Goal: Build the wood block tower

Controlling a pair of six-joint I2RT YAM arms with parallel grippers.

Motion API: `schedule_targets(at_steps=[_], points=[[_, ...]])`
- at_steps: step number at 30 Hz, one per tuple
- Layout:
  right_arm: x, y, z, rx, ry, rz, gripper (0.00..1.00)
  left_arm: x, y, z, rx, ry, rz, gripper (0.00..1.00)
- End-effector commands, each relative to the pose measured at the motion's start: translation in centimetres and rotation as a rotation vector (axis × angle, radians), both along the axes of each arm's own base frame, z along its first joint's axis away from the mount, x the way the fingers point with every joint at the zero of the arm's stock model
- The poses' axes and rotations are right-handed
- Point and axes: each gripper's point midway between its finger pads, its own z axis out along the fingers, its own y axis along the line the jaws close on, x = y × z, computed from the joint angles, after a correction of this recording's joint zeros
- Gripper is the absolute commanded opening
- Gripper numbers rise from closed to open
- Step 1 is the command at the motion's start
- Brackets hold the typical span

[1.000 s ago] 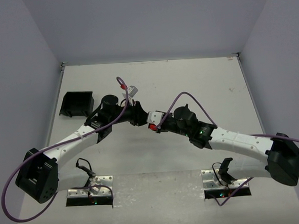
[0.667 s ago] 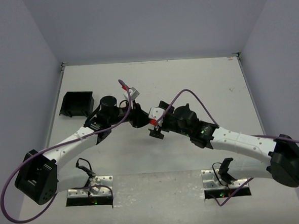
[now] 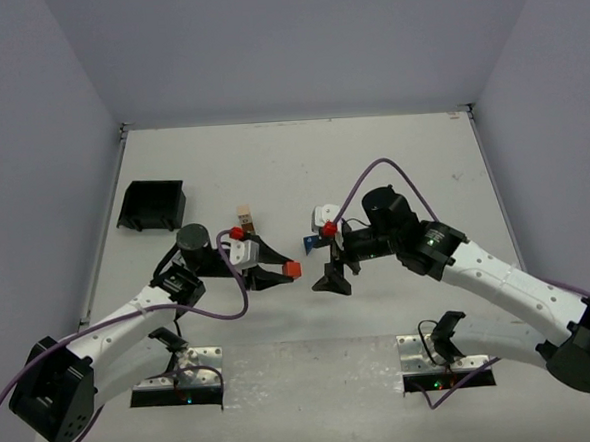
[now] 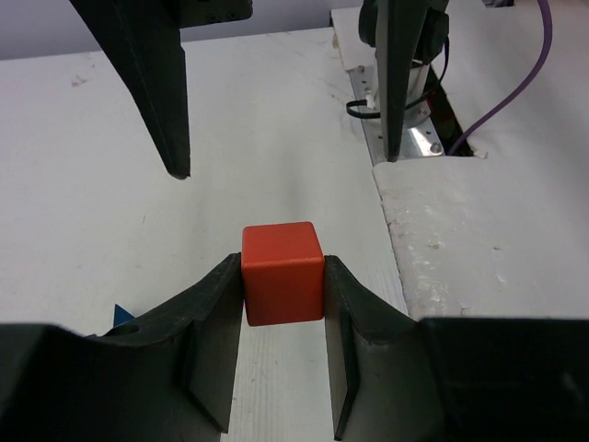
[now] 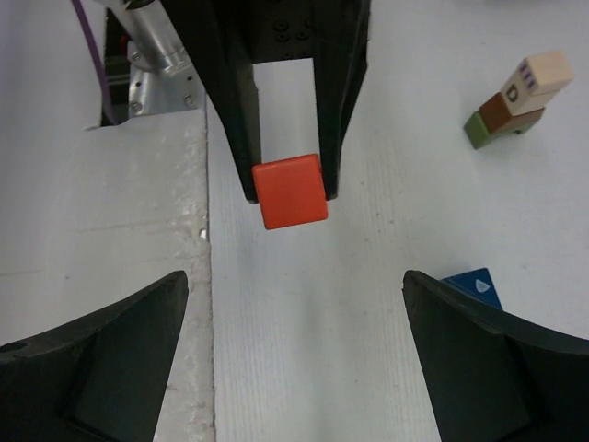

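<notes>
My left gripper is shut on the red cube and holds it above the table; the left wrist view shows the cube pinched between both pads. Facing it, my right gripper is open with nothing between its fingers. In the right wrist view the red cube hangs ahead of the wide-spread right gripper. The blue wedge lies on the table by the right fingers. A short stack stands further back: an olive-green block under a brown block and a tan lettered cube.
A black square tray sits at the far left of the table. The stack stands just behind the left wrist. Metal base plates line the near edge.
The right gripper has opened, let go of the red cube and backed off to the right. The left arm has drawn back toward the near left with the cube, uncovering the stack.
</notes>
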Motion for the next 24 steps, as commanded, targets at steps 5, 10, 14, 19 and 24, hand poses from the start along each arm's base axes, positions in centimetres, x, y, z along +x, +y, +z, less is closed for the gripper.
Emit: schedule_targets(at_steps=[5, 10, 14, 19, 24], points=[[0.0, 2.5, 1.2, 0.042, -0.014, 0.144, 0.99, 0.3, -0.7, 2.1, -0.038, -0.08, -0.06, 0.0], [1.3, 3.1, 0.6, 0.021, -0.054, 0.109, 0.99, 0.3, -0.7, 2.4, -0.043, -0.076, -0.053, 0.0], [1.8, 3.2, 0.8, 0.031, -0.094, 0.074, 0.98, 0.5, -0.7, 2.5, -0.047, -0.07, -0.034, 0.0], [2.2, 3.5, 0.4, 0.029, -0.113, 0.042, 0.94, 0.5, -0.8, 2.4, -0.046, -0.058, -0.04, 0.0], [2.4, 4.0, 0.2, 0.011, -0.101, 0.053, 0.81, 0.4, -0.8, 2.6, -0.051, -0.054, -0.048, 0.0]])
